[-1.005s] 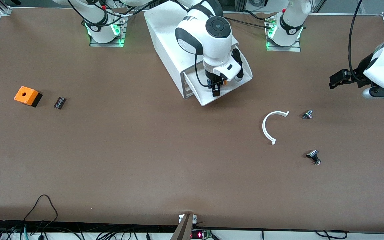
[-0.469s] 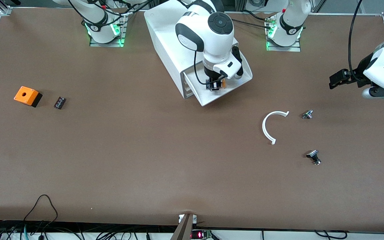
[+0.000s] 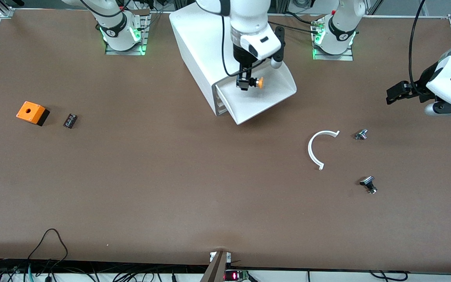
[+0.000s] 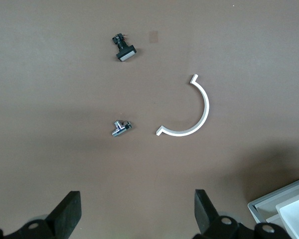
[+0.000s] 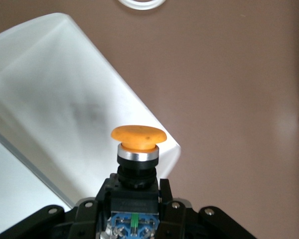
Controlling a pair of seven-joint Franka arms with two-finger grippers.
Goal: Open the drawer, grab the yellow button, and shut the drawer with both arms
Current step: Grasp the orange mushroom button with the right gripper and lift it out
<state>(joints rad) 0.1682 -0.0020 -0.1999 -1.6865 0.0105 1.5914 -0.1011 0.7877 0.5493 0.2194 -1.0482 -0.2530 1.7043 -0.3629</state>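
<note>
Front view: white arc point(image 3: 316, 149), two fittings near left tool point(image 3: 394, 94).

orange-yellow cap, black body on button point(image 3: 256, 82); white drawer point(image 3: 260, 102), white cabinet point(image 3: 202, 47); brown table point(image 3: 170, 176); white arc piece point(image 3: 314, 150)

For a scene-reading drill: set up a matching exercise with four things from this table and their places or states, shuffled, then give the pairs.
Things:
1. orange-capped black push button
2. white top drawer
3. left gripper
4. orange cube with a hole

Places or states:
A. pulled out of the white cabinet
B. open, over bare table
C. on the table at the right arm's end
D. clamped in the right gripper, above the drawer

Pairs: 1-D, 2-A, 3-B, 4-C
</note>
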